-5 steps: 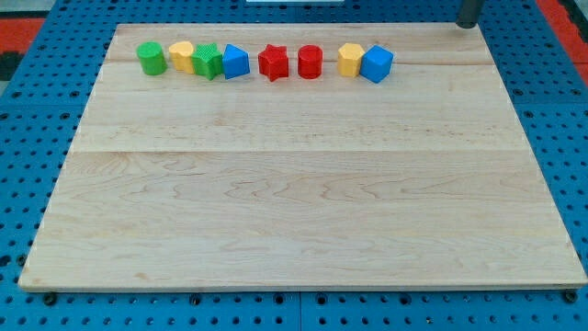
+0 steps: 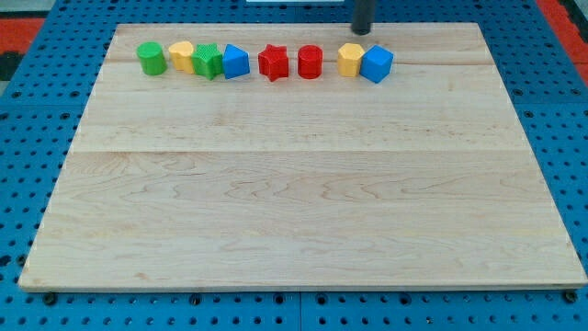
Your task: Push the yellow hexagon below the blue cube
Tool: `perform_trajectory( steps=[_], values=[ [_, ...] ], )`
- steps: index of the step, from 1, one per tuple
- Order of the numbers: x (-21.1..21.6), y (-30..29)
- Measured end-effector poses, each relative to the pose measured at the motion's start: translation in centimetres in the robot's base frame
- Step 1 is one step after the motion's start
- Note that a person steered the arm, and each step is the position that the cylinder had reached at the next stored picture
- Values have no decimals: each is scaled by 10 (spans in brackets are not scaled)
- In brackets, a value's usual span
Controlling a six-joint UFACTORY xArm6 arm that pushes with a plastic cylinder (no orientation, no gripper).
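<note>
The yellow hexagon point(image 2: 349, 59) sits in the row of blocks near the view's top, touching the left side of the blue cube point(image 2: 377, 63). My tip point(image 2: 362, 31) stands at the board's top edge, just above and between these two blocks, not touching either. The rod runs up out of the view.
Further left in the same row are a red cylinder point(image 2: 310, 62), a red star point(image 2: 273, 62), a blue block point(image 2: 235, 62), a green star point(image 2: 209, 61), a yellow block point(image 2: 182, 56) and a green cylinder point(image 2: 152, 58). The wooden board point(image 2: 294, 202) lies on a blue perforated table.
My tip has moved left along the board's top edge, from the top right corner to just above the yellow hexagon and blue cube. No block has moved.
</note>
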State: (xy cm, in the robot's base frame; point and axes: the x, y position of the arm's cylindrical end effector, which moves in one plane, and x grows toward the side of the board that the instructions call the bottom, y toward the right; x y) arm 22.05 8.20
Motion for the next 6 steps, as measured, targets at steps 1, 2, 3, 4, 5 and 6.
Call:
perform_trajectory(
  steps=[1, 2, 3, 4, 5, 6],
  values=[
    [50, -11],
    [75, -24],
    [114, -11],
    [116, 23],
    [138, 44],
    [166, 7]
  ],
)
